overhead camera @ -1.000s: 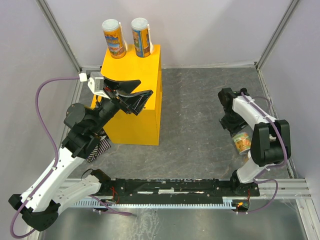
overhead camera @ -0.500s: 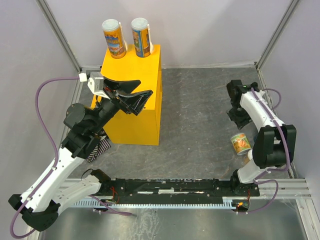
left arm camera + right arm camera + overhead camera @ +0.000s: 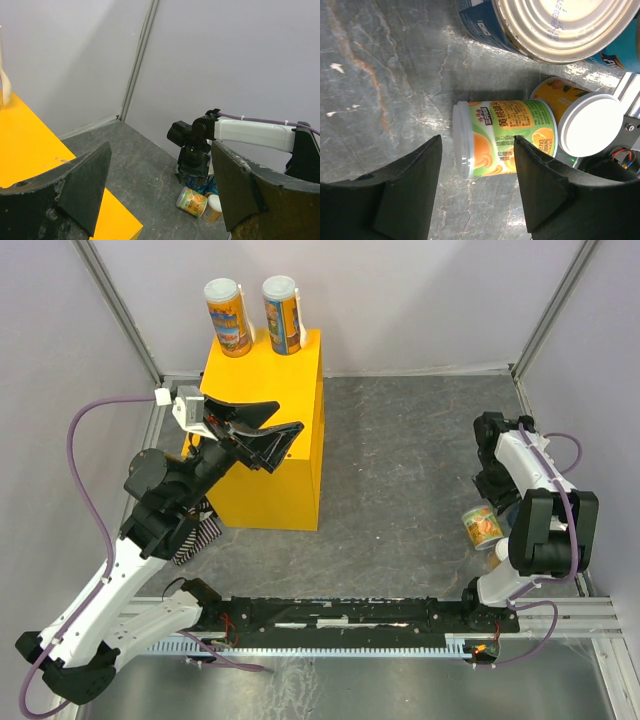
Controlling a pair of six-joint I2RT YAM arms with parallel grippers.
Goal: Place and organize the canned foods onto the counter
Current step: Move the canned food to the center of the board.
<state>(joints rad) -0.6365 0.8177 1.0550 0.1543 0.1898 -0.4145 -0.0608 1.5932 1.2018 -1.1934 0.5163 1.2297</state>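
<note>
Two tall cans (image 3: 227, 317) (image 3: 283, 315) stand upright at the back of the yellow counter (image 3: 290, 480). My left gripper (image 3: 288, 415) hovers open over the counter's top with nothing in it. By the right wall a green-and-orange can (image 3: 483, 527) lies on its side. In the right wrist view my right gripper (image 3: 477, 142) hangs open above this can (image 3: 505, 137), apart from it. An orange can with a white lid (image 3: 585, 127) and a blue can with a silver top (image 3: 540, 25) sit next to it. The left wrist view shows the same cluster (image 3: 192, 201) far off.
A striped cloth (image 3: 197, 535) lies on the floor left of the counter, under my left arm. The cell's grey walls and corner posts close in the right-hand cans. A black rail (image 3: 350, 615) runs along the near edge.
My right arm has swung right toward the wall, and the lying green can has come out from under it. The left arm has barely shifted.
</note>
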